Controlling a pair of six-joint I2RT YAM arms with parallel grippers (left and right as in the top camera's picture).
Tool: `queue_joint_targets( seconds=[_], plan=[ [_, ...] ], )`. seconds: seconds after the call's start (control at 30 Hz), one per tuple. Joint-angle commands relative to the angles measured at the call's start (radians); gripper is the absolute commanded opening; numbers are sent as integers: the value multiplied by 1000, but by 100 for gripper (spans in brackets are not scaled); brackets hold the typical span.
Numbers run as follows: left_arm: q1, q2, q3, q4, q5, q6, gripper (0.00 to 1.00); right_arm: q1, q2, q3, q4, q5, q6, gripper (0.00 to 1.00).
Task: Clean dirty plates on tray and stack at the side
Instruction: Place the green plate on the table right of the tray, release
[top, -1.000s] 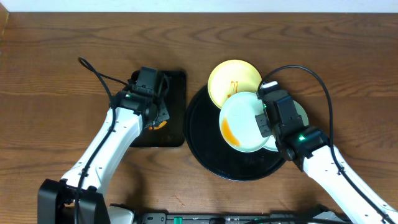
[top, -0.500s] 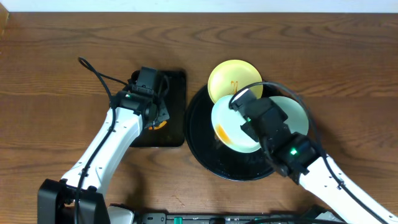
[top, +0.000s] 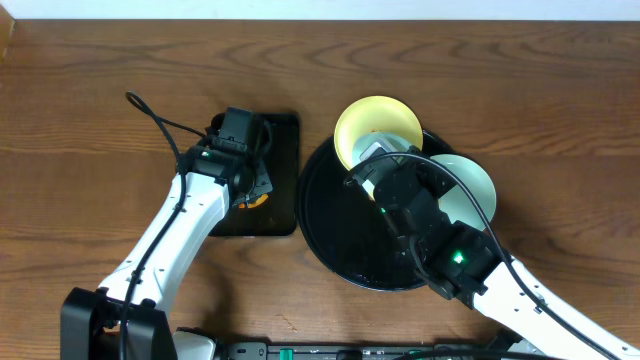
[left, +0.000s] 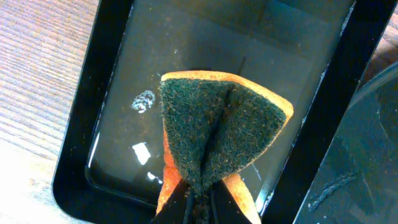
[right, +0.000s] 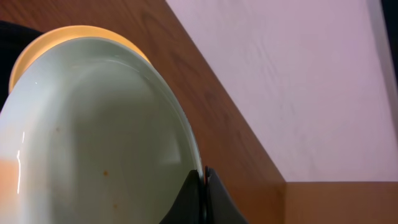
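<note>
My right gripper (right: 204, 178) is shut on the rim of a pale blue-green plate (right: 93, 137) and holds it tilted up on edge above the round black tray (top: 335, 235). The plate shows small orange specks and an orange smear at its left side. In the overhead view my right gripper (top: 368, 172) and arm hide most of that plate. The pale yellow plate (top: 375, 125) lies at the tray's far edge and also shows in the right wrist view (right: 37, 46). A second blue-green plate (top: 468, 185) lies on the tray's right side. My left gripper (left: 199, 199) is shut on a green-and-orange sponge (left: 217, 124).
The left gripper (top: 250, 185) holds the sponge over a smaller rectangular black tray (top: 285, 140), wet inside (left: 143, 102), left of the round tray. Brown wooden table (top: 90, 120) lies all around. A pale wall (right: 298, 74) rises behind the table's far edge.
My right gripper has lifted the blue-green plate, carried it left and tipped it up on edge, uncovering the second blue-green plate. The left arm has not moved.
</note>
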Motion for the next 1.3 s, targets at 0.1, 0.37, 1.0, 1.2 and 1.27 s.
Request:
queue_joint_targets(
  seconds=[0.1,0.37,1.0,1.2,1.27],
  plan=[
    [4,-2,-10,5,-16,13,8,3,-13,24,12,49,61,1],
    [4,-2,-10,8,-16,13,8,-126,-12,24,-5,47,417,1],
    [4,-2,-10,8,-16,13,8,-859,-5,24,-116,-267,850,1],
    [4,-2,-10,8,-16,13,8,-1083,61,24,-117,-416,857,1],
    [4,-2,-10,8,-16,13,8,-1139,102,24,-114,-449,856,1]
  ],
)
